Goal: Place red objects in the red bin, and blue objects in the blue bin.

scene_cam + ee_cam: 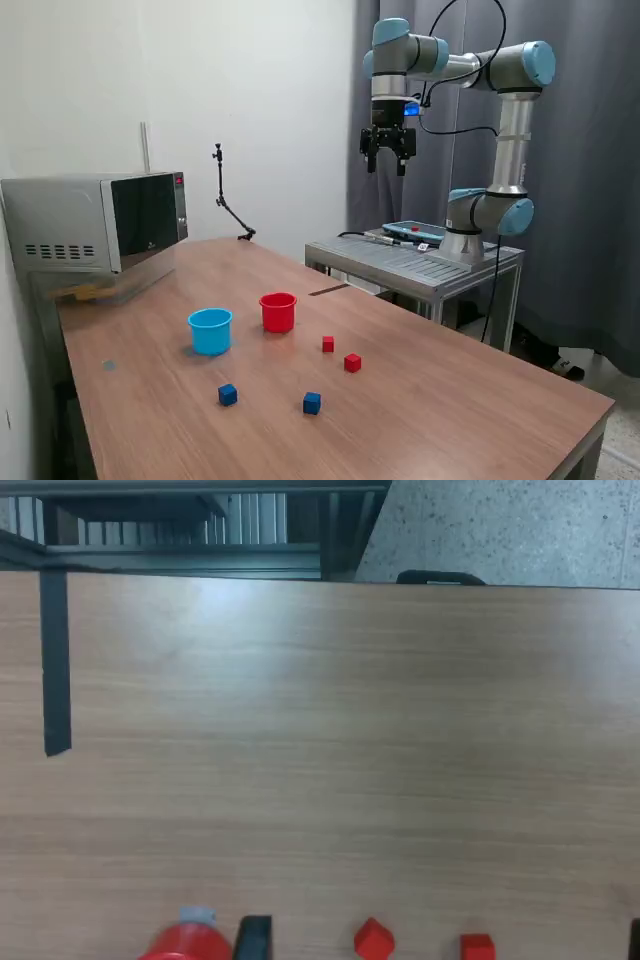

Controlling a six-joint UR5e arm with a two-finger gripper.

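- High above the far edge of the tabletop [430, 400], the tool [387, 160] hangs with its fingers spread apart and nothing between them.
- Nothing appears sorted yet: the red cup [278, 311] and the light blue cup [210, 330] stand side by side, near each other, and no cube shows inside either from this angle.
- Two red cubes [328, 343] [352, 362] lie close together just to the exterior view's right of the red cup; two dark blue cubes [228, 395] [312, 402] sit nearer the front edge, well apart.
- The wrist view catches only the red cup [190, 942] and both red cubes [373, 939] [477, 946] at its border; the blue items fall outside it.
- Risks, as I judge them: the red cubes lie near enough that fingers closing on one could nudge the other.
- The cubes are small, so an off-centre pinch could tip or drop one.
- The cups are light and adjacent; a low approach could knock one over, or a release off-centre could land in the wrong cup.
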